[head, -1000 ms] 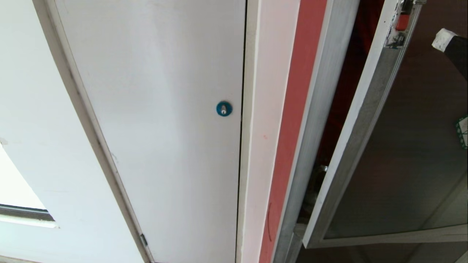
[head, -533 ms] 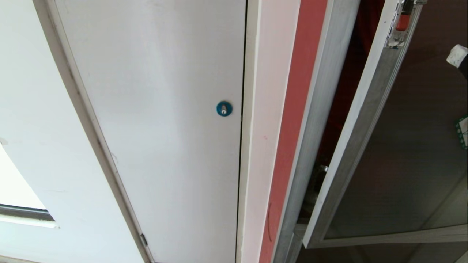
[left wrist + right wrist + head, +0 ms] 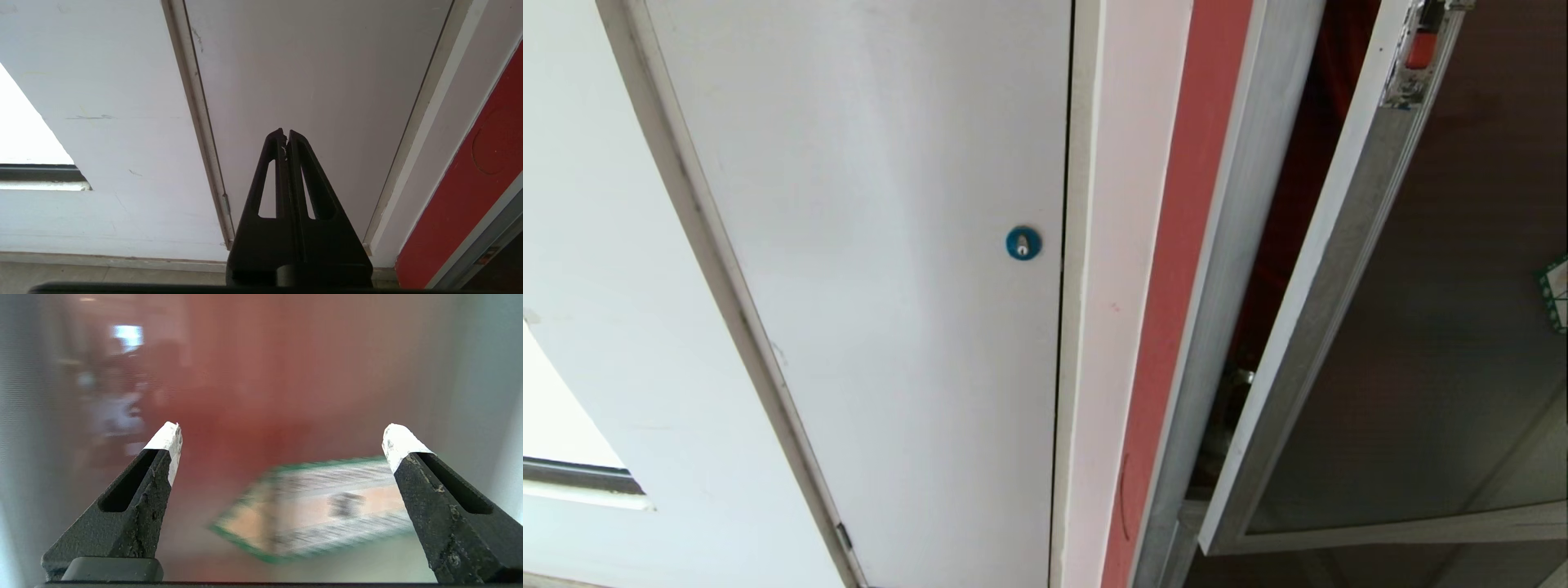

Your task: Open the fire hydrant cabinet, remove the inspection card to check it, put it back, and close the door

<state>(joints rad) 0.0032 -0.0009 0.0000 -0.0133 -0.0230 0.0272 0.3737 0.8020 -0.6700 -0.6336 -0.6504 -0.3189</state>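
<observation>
The fire hydrant cabinet stands at the right of the head view, its aluminium frame showing beside a red strip. Its door, a dark tinted pane in an aluminium frame, hangs ajar with a small red latch at its upper edge. A green-bordered card shows at the pane's right edge. My right gripper is open and empty, facing the glass and the blurred card. Low before the white wall, my left gripper stays shut and empty. The inspection card is in view.
A plain white door with a round blue lock fills the middle of the head view, left of the cabinet. A window ledge sits at the far left. Floor tile shows under the wall.
My right gripper's white fingertip slid off the right edge of the head view and no longer shows there. The door and the left arm have not moved.
</observation>
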